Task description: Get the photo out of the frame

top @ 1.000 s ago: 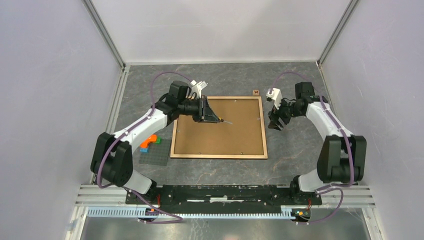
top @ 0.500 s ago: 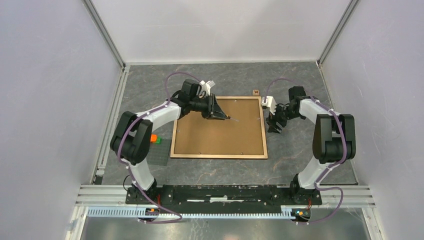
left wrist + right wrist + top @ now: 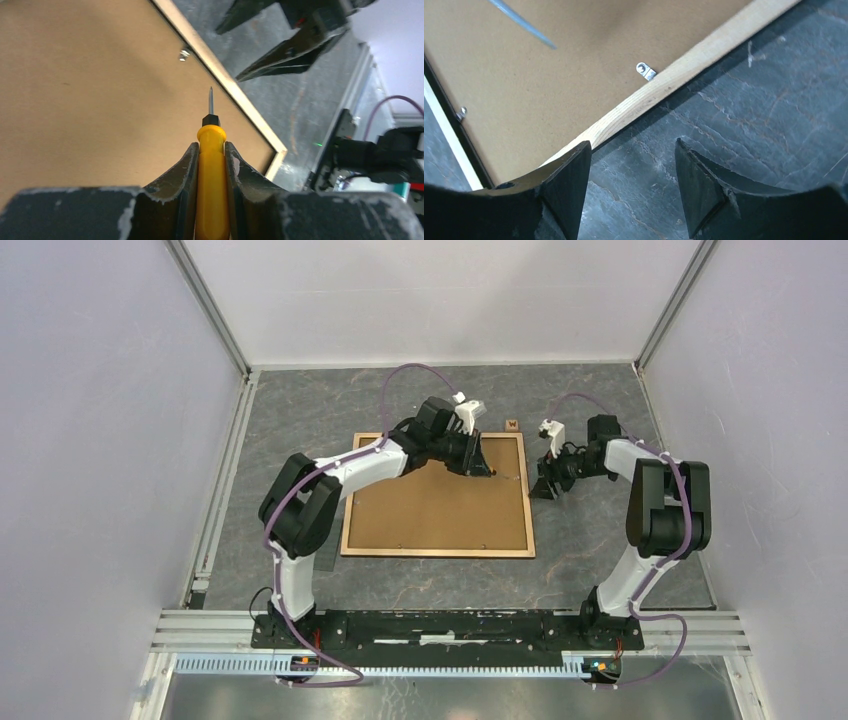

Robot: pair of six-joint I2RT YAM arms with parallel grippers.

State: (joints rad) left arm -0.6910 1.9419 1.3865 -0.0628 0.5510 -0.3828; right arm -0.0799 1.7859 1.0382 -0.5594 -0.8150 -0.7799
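- I'd swung the left claw (image 3: 211,148), clamped on the screwdriver (image 3: 212,190), over to a clip (image 3: 185,52), ready to turn it.
- The right claw (image 3: 631,145) hung open, empty, alongside.
- The frame (image 3: 440,510) lay back-up on the counter (image 3: 600,540); photo unseen.

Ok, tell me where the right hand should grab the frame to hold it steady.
Probably the light wood right edge, near the metal clip, coming in from the right. The frame lies flat, back up, and that rim sits just beside the open right hand.

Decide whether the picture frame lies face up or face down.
Face down: the frame shows its brown fibreboard back, with a metal clip at the edge.
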